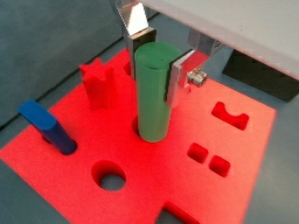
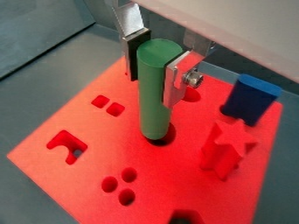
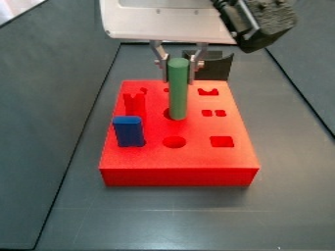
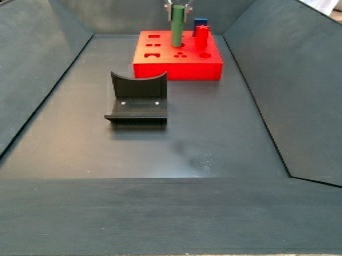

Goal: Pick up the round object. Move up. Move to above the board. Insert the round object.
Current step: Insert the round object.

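A blue block (image 3: 127, 130) and a red star piece (image 1: 98, 83) stand upright, apart. The fixture (image 4: 136, 98) sits on the dark tabletop (image 4: 174, 150).

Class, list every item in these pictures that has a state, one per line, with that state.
Peg: upright, lower end just above a round hole of the board, gripped near its top.
Claw: over the board, shut on the peg.
Board: flat on the floor, several holes empty.
Blue block: standing in the board.
Red star: standing in the board.
Fixture: empty.

Matte green round object (image 1: 153, 92), foam-like matte red board (image 1: 140, 166), brushed silver metal hand (image 1: 158, 54) over the board, dull dark grey surface (image 4: 174, 150)
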You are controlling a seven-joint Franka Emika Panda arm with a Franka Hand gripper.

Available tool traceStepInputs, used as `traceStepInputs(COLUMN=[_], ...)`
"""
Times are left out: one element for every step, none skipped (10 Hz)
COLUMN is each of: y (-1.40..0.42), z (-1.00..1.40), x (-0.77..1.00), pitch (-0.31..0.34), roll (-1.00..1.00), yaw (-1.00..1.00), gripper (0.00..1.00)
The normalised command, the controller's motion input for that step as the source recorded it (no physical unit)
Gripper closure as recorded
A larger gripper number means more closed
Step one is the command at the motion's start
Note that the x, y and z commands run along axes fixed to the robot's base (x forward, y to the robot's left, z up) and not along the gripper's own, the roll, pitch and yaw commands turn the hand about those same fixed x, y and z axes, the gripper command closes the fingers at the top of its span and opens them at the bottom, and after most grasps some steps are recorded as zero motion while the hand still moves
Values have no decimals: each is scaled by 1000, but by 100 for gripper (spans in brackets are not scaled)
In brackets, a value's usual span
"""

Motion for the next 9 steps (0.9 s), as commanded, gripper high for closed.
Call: traceStepInputs(y=[86,49,0,-31,-54,-11,0,23,0], z=[-263,-283,-409,-571,-671,-629,-294,0,0], x=[-194,-123,0,177,271,306,77,0,0], pitch=[0,0,0,0,-16,-31,-69,0,0], roll=[66,67,63,30,13,0,-39,-21,0], yaw=[-57,-40,-43,-37,-49,-43,-111,0,0], gripper=[100,100,100,100,100,100,100,100,100])
